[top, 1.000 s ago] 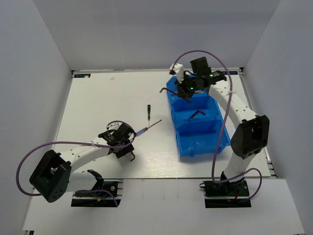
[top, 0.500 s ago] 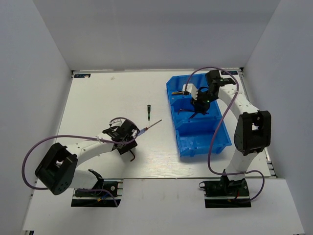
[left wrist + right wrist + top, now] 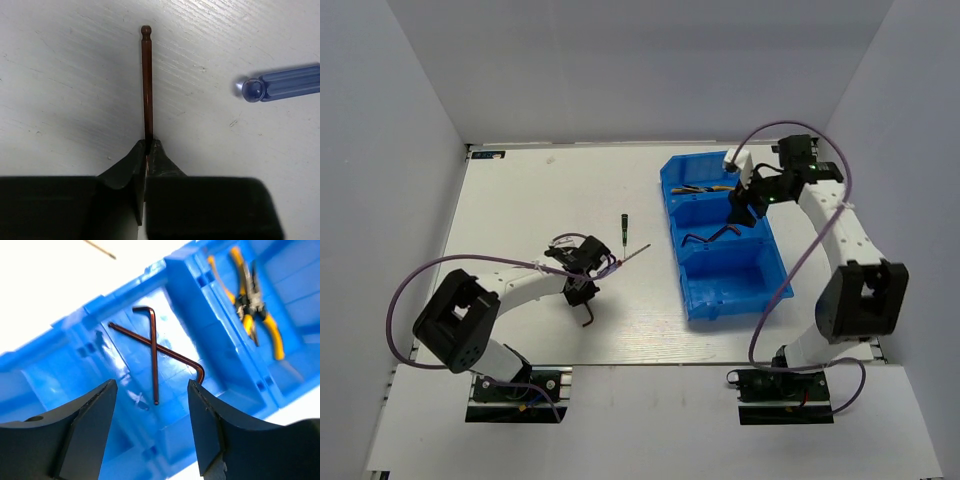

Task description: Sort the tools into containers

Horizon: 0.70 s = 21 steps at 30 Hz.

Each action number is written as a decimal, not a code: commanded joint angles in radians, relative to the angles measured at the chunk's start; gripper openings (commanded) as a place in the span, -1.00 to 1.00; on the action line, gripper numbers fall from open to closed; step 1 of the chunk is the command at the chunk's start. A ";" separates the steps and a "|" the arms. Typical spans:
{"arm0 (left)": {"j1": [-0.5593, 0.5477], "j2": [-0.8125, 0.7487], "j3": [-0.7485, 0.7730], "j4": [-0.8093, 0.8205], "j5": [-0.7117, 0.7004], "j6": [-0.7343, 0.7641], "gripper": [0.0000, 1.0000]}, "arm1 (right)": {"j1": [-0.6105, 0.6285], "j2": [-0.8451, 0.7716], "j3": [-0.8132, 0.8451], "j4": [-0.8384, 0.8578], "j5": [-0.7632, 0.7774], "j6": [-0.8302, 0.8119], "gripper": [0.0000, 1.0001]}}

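**Bench.** The white bench [image 3: 520,200] carries all items. The blue bin sits on its right half; the loose tools lie left of the bin, near the middle.

**Bin.** The blue bin [image 3: 738,303] has three open compartments in a row running from the near edge toward the far edge.

**Right arm.** The right tool [image 3: 151,385] hangs over the middle compartment. Its fingers stand wide apart and nothing is between them.

**Left arm.** The left tool [image 3: 146,150] is low over the bench, well apart from the bin. Its fingers are closed on the shaft of a hex key [image 3: 146,85].

**Pliers.** The yellow-handled pliers [image 3: 248,302] lie in the far compartment. There are two pairs.

**Screwdrivers.**
- The blue-handled screwdriver [image 3: 285,84] lies on the bench just beside the left tool. In the wrist view its handle end is to the right of the gripped key and not touching it.
- The dark-green-handled screwdriver [image 3: 624,228] lies on the bench a little farther back, between the left tool and the bin.

**Hex keys.**
- The crossed hex keys [image 3: 154,346], two in number, rest on the floor of the middle compartment, one over the other.
- The gripped key points straight away from the fingers, ball end outermost. Whether it is clear of the bench cannot be told.
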 commanded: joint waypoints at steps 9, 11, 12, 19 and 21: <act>-0.033 -0.039 0.162 0.039 0.032 0.205 -1.00 | -0.085 -0.253 -0.151 0.036 -0.197 0.182 0.63; -0.042 -0.048 0.259 0.096 0.082 0.332 -1.00 | -0.095 -0.288 -0.194 0.024 -0.235 0.157 -0.24; -0.042 -0.048 0.279 0.202 0.125 0.387 -1.00 | -0.098 -0.294 -0.217 0.027 -0.237 0.159 -0.99; -0.062 0.279 0.631 0.492 0.567 0.894 -1.00 | -0.142 -0.310 -0.269 0.021 -0.223 0.220 -1.00; -0.072 0.399 0.725 0.504 0.587 0.935 -1.00 | -0.150 -0.325 -0.279 0.007 -0.222 0.228 -1.00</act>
